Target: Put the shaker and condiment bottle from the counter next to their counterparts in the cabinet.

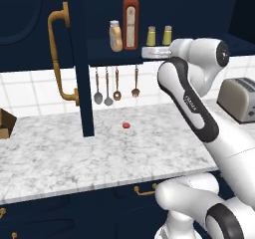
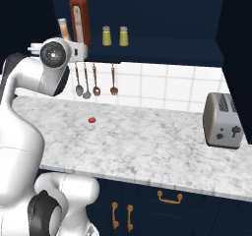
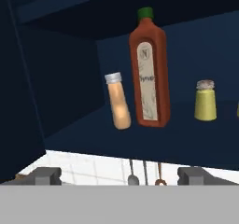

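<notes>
Hand view shows the peach bottle [image 3: 118,101] on the cabinet [image 3: 60,92] shelf, leaning, just left of the one red bottle [image 3: 149,69]. Two shakers [image 1: 151,36] stand side by side to the red bottle's right. The gripper [image 3: 120,175] hangs before the shelf edge, fingers spread wide, holding nothing. On the counter [image 1: 74,153] lie one small red thing [image 1: 126,125] and one toaster [image 2: 223,120]; four utensils [image 1: 116,86] hang below.

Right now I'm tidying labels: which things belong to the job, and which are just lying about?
Job: condiment bottle, red sauce bottle, two shakers, cabinet, counter, gripper.
Lying about: toaster, hanging utensils, small red item.
</notes>
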Tool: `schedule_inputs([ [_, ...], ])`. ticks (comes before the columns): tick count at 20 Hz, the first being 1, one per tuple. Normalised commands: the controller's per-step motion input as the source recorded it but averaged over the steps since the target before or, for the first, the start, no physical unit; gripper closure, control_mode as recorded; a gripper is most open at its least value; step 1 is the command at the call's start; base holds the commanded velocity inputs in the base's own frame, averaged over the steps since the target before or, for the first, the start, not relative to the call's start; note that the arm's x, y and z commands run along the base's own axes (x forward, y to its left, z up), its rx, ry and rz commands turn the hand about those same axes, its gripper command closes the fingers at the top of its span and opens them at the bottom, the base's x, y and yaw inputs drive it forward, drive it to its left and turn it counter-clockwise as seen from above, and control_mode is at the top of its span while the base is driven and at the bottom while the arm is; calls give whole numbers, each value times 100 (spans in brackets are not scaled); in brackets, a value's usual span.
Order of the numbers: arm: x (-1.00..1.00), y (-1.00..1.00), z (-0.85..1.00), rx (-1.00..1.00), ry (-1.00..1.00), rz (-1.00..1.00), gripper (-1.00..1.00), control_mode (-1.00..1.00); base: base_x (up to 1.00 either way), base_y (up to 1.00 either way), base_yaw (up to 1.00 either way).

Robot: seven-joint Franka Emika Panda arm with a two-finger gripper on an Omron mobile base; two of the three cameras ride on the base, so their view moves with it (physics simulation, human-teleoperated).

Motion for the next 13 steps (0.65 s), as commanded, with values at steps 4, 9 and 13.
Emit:
schedule_inputs([
  [4,-97,-44,0,23,-1,-5,-100,-100,0,0,0],
  [9,-91,-32,0,18,0,-7,-100,-100,0,0,0],
  [13,-79,-24,0,16,0,-5,-100,-100,0,0,0],
])
